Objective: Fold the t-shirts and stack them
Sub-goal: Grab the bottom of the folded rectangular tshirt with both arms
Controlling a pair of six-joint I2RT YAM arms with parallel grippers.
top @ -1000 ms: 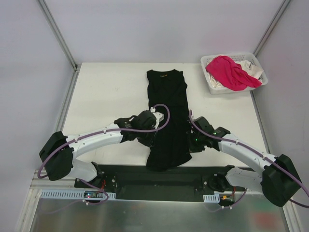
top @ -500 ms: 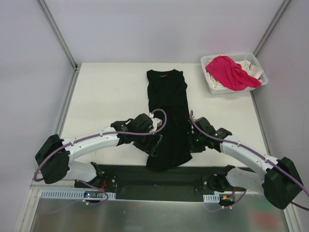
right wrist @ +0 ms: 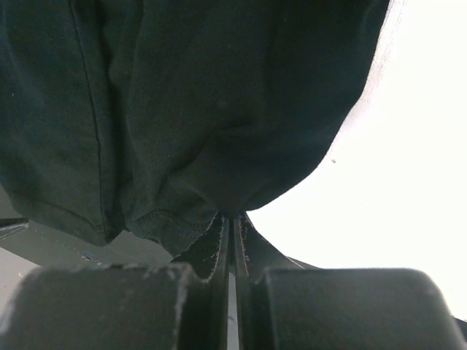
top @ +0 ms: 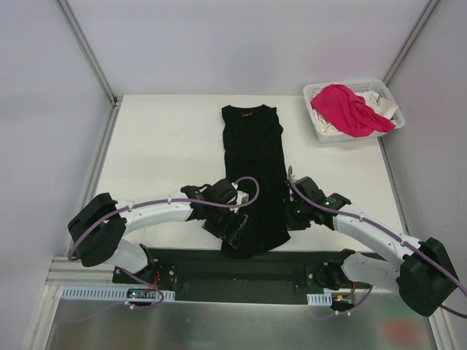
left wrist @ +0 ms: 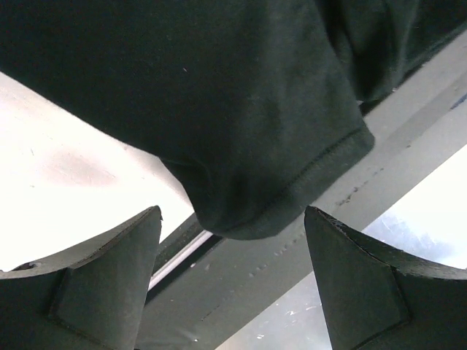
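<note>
White table (top: 160, 146), grey walls (top: 241, 44) (basket (top: 327, 133) far right), black t-shirt (top: 253, 146)

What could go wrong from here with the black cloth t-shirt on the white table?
1. Only the right end effector is shut on the black cloth t-shirt; the left end effector stands open at the hem, so a pull may skew the narrow fold.
2. The hem hangs over the white table's near edge and might slide or snag on the dark base plate.
</note>
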